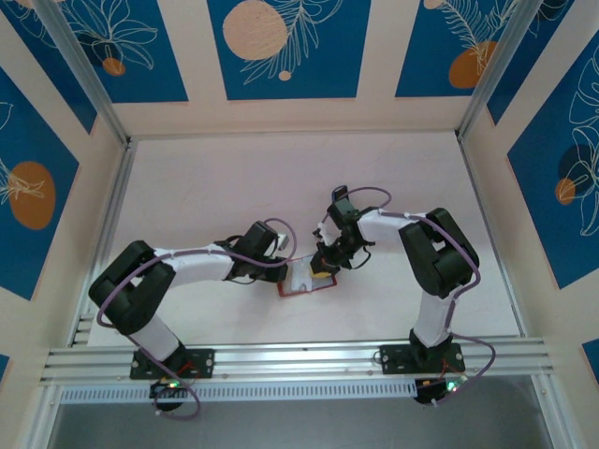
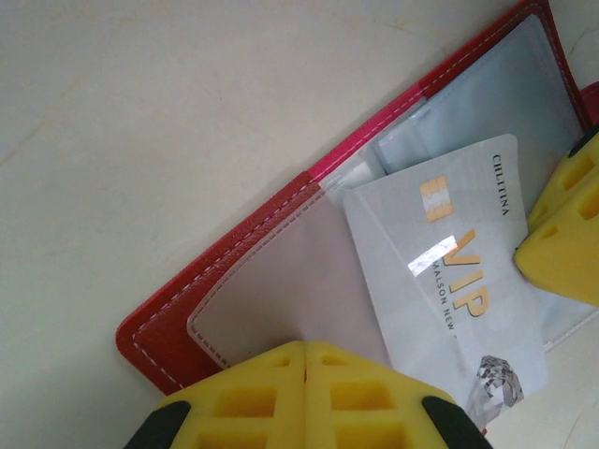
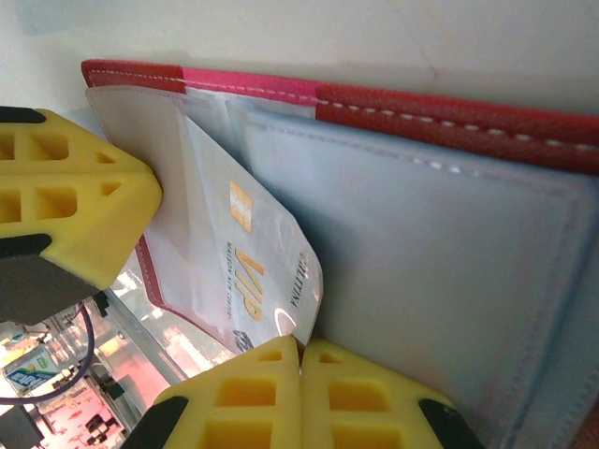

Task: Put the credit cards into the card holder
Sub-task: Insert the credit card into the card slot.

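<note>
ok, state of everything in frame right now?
card holder: open on the table, clear pockets facing up.
credit card: face up, slanted across the pockets, not squarely in a slot.
left gripper: shut, tips at the holder's flap.
right gripper: shut, at the card's end; whether it pinches the card is unclear.

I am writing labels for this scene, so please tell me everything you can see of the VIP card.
The VIP card is thin, glossy, pale grey-blue, plastic-looking, with a gold chip, gold "VIP" letters and a diamond picture at one corner. It lies face up, slanted across the inside of the open red card holder. The right tool, shut, pinches one corner.
</note>
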